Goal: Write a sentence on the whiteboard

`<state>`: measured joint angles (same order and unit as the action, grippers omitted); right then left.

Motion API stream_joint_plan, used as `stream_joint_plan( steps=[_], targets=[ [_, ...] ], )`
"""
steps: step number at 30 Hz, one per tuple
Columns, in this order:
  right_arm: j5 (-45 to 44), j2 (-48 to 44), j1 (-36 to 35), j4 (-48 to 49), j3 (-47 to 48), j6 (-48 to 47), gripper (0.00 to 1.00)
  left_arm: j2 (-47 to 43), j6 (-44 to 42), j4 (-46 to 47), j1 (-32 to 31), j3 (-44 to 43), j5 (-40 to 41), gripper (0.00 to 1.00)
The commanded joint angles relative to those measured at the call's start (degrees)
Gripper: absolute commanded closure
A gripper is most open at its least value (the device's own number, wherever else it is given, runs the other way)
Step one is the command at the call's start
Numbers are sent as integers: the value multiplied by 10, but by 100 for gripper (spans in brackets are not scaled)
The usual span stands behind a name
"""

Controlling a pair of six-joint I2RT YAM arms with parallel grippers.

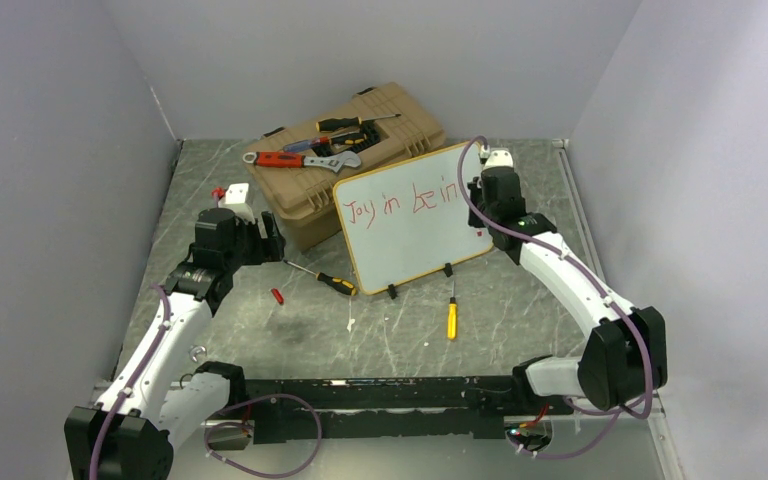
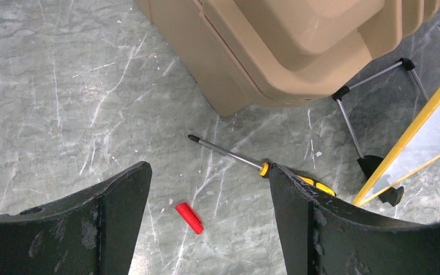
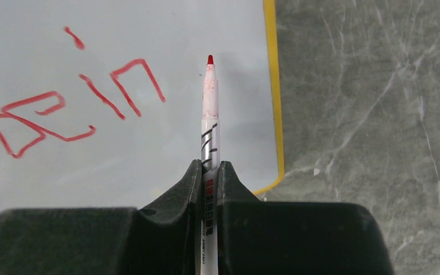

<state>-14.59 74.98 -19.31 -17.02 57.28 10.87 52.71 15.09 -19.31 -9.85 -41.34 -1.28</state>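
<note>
The whiteboard [image 1: 410, 225] with its tan-yellow frame stands tilted on two black clip feet in front of the tan toolbox [image 1: 345, 165]. The red sentence [image 1: 400, 202] reads "Joy in bein" on one line; its end shows in the right wrist view [image 3: 74, 106]. My right gripper [image 3: 209, 172] is shut on a white red-tipped marker [image 3: 209, 109], whose tip is over the board's right part just past the "n". In the top view the right gripper [image 1: 482, 195] is at the board's right edge. My left gripper [image 2: 209, 175] is open and empty above the table, left of the board [image 2: 429, 132].
A red marker cap [image 2: 189, 217] lies on the table between my left fingers. A yellow-handled screwdriver [image 1: 325, 280] lies near the board's left foot. A second yellow screwdriver [image 1: 451, 315] lies in front of the board. A wrench and screwdrivers [image 1: 305, 155] lie on the toolbox lid.
</note>
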Motion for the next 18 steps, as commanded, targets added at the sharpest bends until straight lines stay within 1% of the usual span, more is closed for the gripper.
stream_joint_plan(
  steps=[1,18],
  targets=[
    [26,2,1,42,30,-27,100,-10,-7,21,-2,2,-5,19],
    [43,25,2,36,43,-45,100,-11,-8,22,-2,2,-5,19]
  ],
)
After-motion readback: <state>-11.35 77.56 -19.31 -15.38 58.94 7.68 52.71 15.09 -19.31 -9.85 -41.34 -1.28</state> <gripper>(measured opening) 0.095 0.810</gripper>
